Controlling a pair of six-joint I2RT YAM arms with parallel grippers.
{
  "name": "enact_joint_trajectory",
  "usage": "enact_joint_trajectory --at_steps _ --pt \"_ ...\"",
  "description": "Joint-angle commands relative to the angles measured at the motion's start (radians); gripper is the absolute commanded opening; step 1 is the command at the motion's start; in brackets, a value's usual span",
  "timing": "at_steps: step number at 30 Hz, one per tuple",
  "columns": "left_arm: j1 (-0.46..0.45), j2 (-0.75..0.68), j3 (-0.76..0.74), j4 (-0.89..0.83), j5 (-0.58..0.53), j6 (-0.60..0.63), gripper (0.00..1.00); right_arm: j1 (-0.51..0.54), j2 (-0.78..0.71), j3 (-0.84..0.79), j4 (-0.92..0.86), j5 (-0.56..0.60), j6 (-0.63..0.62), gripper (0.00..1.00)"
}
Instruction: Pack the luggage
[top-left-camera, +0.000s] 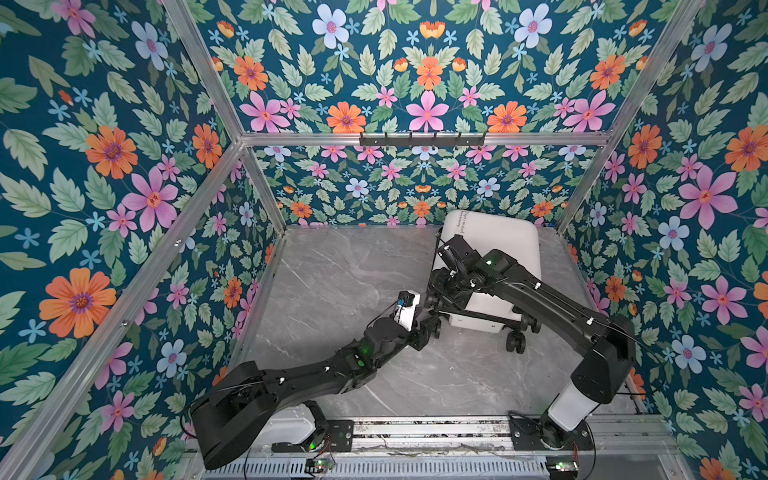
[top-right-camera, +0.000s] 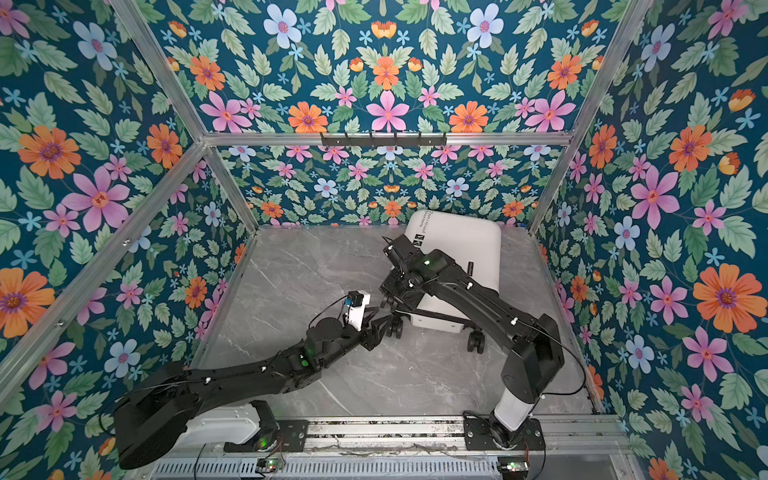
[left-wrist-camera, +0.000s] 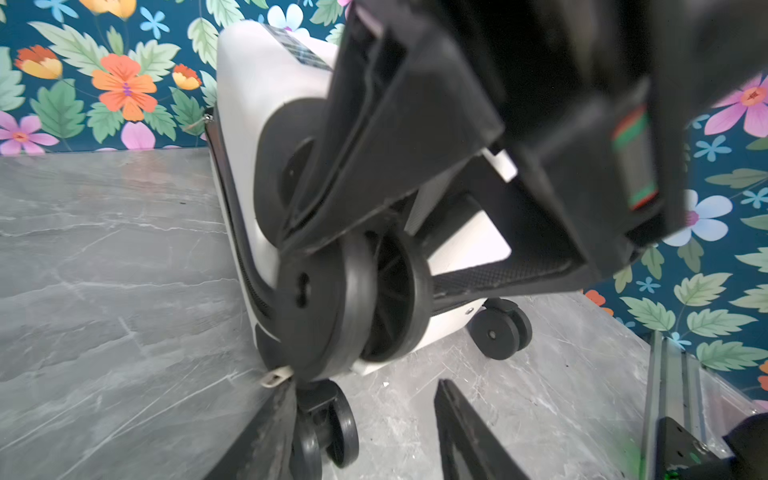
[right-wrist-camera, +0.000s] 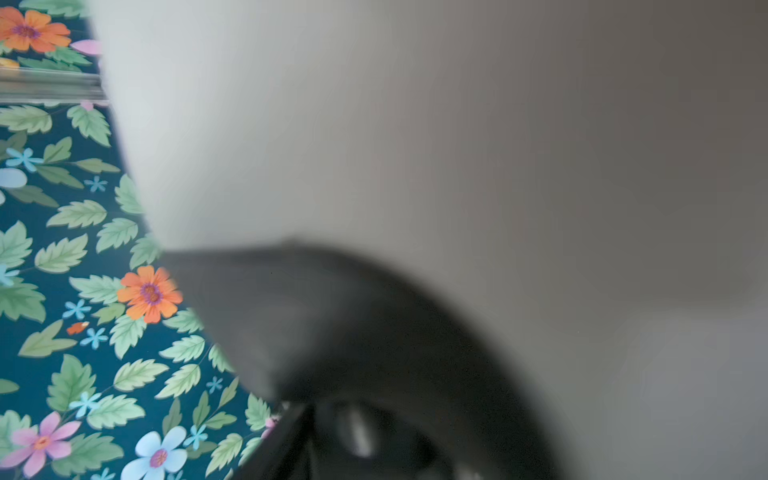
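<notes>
Left wrist view is showing my left gripper (left-wrist-camera: 365, 386) open beside the luggage (left-wrist-camera: 249, 83) wheel (left-wrist-camera: 332, 428); right gripper (top-right-camera: 390, 297), I cannot tell; I'm planning a slow approach so nothing rolls.

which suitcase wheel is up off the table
The big wheel closest to the left wrist camera, high on the luggage; the two other wheels there sit down on the table.

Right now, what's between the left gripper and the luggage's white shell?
The right gripper with its arm and the luggage itself reach in: one black spinner wheel sits beside a finger of the left gripper. Otherwise bare floor, seen in the left wrist view.
</notes>
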Motion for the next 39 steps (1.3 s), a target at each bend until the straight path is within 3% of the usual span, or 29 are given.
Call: enact_joint_trajectory --at_steps 1,6,8,14,15,17,20,23,26,31,36,37,39 --pt "0.000 -0.070 0.032 -0.221 -0.076 -0.027 0.59 0.004 -0.057 -0.033 -0.006 0.011 0.038 0.68" --pt "0.001 -0.127 0.164 -0.463 -0.100 -0.005 0.66 0.005 -0.161 -0.073 -0.022 0.044 0.011 0.79" --pt "0.010 -0.094 0.258 -0.576 -0.103 0.022 0.74 0.005 -0.210 -0.066 -0.072 0.076 -0.013 0.81" --pt "0.094 0.116 0.601 -0.954 0.115 0.046 0.79 -0.005 -0.345 -0.031 -0.349 0.247 -0.126 0.86" --pt "0.097 0.142 0.641 -0.999 0.133 0.048 0.87 -0.009 -0.373 -0.045 -0.383 0.271 -0.134 0.86" --pt "0.098 0.183 0.706 -1.081 0.145 0.058 0.91 -0.022 -0.450 -0.097 -0.440 0.306 -0.137 0.87" --pt "0.101 0.226 0.767 -1.157 0.200 0.066 0.99 -0.066 -0.569 -0.204 -0.489 0.314 -0.121 0.87" --pt "0.101 0.263 0.815 -1.218 0.239 0.067 0.99 -0.136 -0.710 -0.316 -0.497 0.281 -0.110 0.88" --pt "0.099 0.302 0.864 -1.270 0.208 0.065 0.99 -0.190 -0.785 -0.395 -0.497 0.248 -0.115 0.88" --pt "0.099 0.383 0.944 -1.292 0.174 0.062 0.79 -0.195 -0.789 -0.483 -0.445 0.207 -0.114 0.87" --pt "0.099 0.445 0.982 -1.239 0.162 0.033 0.51 -0.214 -0.734 -0.498 -0.365 0.200 -0.148 0.86" --pt "0.099 0.465 0.993 -1.239 0.157 0.027 0.42 -0.237 -0.719 -0.500 -0.345 0.182 -0.163 0.85" --pt "0.098 0.499 1.017 -1.249 0.164 0.022 0.09 -0.295 -0.700 -0.513 -0.288 0.134 -0.202 0.81"
